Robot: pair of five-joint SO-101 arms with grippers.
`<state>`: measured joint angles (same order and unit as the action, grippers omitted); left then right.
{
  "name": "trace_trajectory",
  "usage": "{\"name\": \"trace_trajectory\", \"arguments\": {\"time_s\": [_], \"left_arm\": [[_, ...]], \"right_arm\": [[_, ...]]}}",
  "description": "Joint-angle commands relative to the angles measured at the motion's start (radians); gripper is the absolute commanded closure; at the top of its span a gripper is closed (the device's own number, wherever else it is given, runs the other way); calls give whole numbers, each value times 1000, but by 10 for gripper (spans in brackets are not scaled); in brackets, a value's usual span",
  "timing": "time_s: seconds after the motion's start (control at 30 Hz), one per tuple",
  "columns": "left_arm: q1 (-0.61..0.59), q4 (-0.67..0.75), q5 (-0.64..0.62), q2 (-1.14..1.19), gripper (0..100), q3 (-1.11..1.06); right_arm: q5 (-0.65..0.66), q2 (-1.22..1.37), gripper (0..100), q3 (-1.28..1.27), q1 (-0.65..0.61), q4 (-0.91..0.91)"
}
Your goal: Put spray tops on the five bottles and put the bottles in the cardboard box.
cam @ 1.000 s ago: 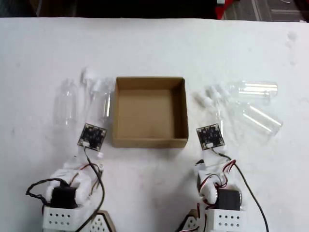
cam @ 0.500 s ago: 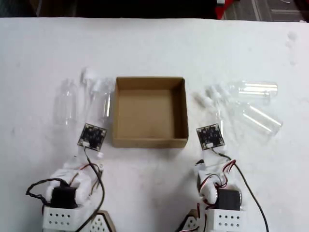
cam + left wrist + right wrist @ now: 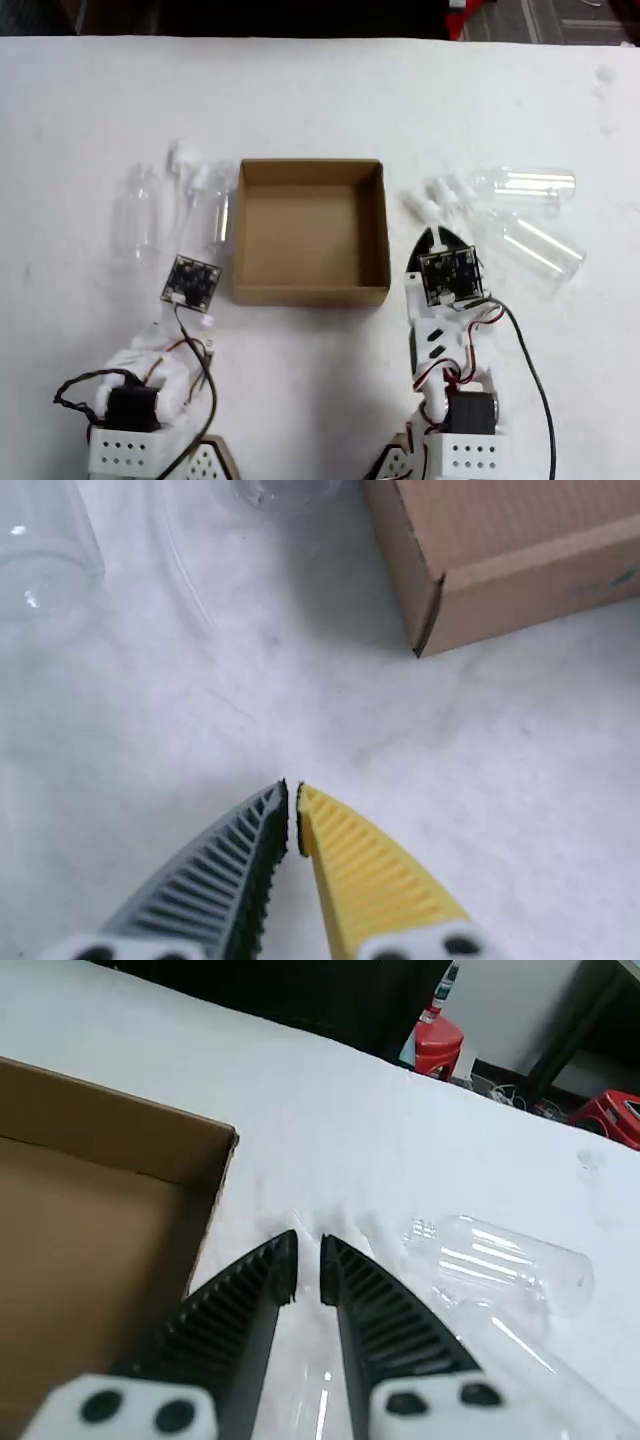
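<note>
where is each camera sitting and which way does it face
High view: fixed above the table, looking down on the cardboard box; left arm and right arm at the near edge.
Left wrist view: on the left arm, facing down at the table past the left gripper.
Right wrist view: on the right arm, facing outward past the right gripper toward a clear bottle.
Shared: all three show the box.

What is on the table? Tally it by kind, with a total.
Cardboard box: 1
Clear bottles: 4 made out
Spray tops: too faint to count
Grippers: 2 (left gripper, right gripper)
Total: 7 counted
</note>
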<state>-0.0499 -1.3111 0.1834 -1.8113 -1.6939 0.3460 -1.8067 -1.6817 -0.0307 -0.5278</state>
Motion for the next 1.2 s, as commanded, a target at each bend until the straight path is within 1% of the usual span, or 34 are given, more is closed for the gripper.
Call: {"name": "trace_trajectory", "arguments": {"time_s": [0.0, 0.07, 0.23, 0.3, 0.37, 0.43, 0.5, 0.6, 0.7, 0.87, 1.03, 1.1, 1.17], "left_arm": [[7, 21, -5, -10, 976, 2], [7, 21, -5, -10, 976, 2], [5, 21, -5, -10, 976, 2], [5, 21, -5, -10, 976, 2], [5, 21, -5, -10, 976, 2], [5, 21, -5, -10, 976, 2], [5, 21, -5, -10, 976, 2], [7, 21, -5, -10, 976, 2], [8, 21, -5, -10, 976, 2], [8, 23, -3, -10, 976, 2], [1, 23, 3, -10, 974, 6], [-1, 17, 3, -10, 974, 37], [-44, 0, 3, -10, 973, 114]], "right_arm": [[14, -2, 967, -9, -22, 42], [14, -2, 966, -9, -31, 68], [11, -2, 966, -8, -107, 263], [12, -2, 966, -8, -163, 326], [12, -2, 966, -8, -222, 341], [6, -1, 967, -8, -254, 275], [8, -1, 967, -8, -262, 154], [8, -1, 967, -8, -249, 85], [5, -1, 967, -8, -231, 58], [5, -1, 968, -8, -234, 2], [6, -1, 971, -8, -186, -4], [5, -1, 971, -8, -179, -5], [5, 4, 971, -8, -182, -7]]}}
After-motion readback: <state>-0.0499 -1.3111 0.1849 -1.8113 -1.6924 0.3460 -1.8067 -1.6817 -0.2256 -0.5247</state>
